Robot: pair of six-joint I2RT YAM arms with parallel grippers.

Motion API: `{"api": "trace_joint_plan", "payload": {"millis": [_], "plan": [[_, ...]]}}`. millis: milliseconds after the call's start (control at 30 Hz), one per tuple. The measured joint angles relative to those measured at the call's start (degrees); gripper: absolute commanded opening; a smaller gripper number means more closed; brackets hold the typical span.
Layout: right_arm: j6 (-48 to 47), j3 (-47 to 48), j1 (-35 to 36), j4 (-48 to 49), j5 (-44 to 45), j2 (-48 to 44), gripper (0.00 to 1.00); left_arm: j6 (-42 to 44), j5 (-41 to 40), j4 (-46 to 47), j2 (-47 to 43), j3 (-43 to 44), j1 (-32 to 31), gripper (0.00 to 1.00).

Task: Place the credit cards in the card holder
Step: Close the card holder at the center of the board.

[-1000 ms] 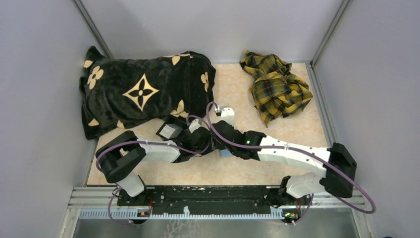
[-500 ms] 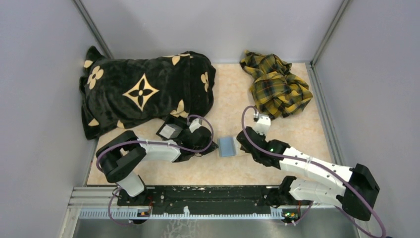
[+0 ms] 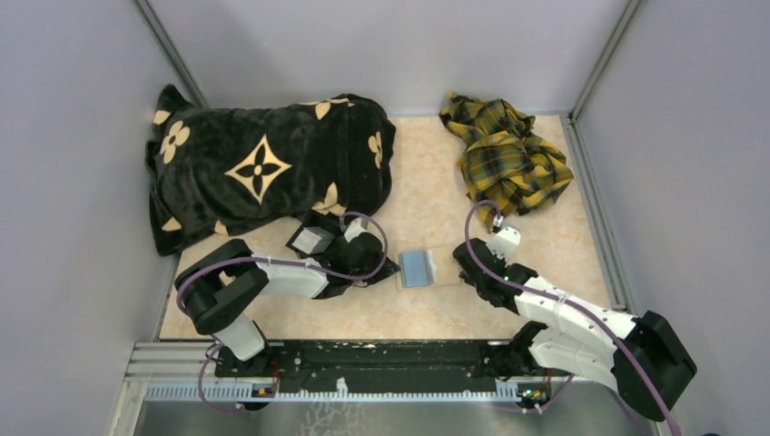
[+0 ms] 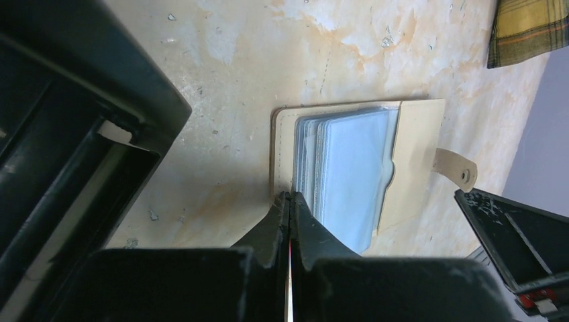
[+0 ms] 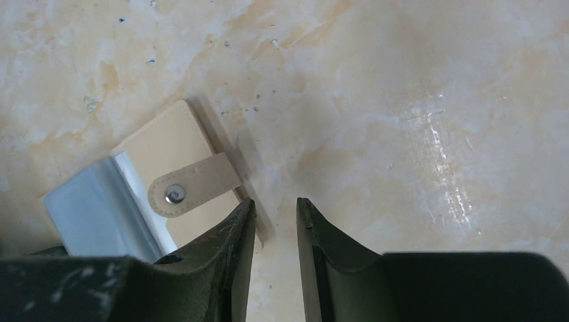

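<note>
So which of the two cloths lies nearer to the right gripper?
The yellow plaid cloth, bunched far right just beyond the right gripper. The black cloth with beige flowers lies far left.

A pale beige, marble-veined surface [image 3: 427,182] is boxed in by plain grey-lilac panels: a back wall [image 3: 381,45] at 12 o'clock, a left wall [image 3: 64,182] at 9 and a right wall [image 3: 690,163] at 3. Aluminium posts [image 3: 172,54] run up both far corners. A metal rail [image 3: 381,359] edges the surface at 6 o'clock. The light is soft and even, leaving a glossy sheen [image 5: 443,147] on the surface.
</note>
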Motion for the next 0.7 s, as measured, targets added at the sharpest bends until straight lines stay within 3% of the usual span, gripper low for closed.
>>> {"api": "trace_joint_plan", "payload": {"millis": [333, 700], "plan": [[0.26, -2.6, -5.33, 6.27, -2.58, 4.98, 0.29, -0.22, 2.62, 3.48, 0.17, -1.75, 1.31, 0.0], [-3.23, -5.6, -11.74, 21.49, -7.76, 8.57, 0.3, -0.2, 4.57, 4.94, 0.52, -2.29, 2.25, 0.0]]}}
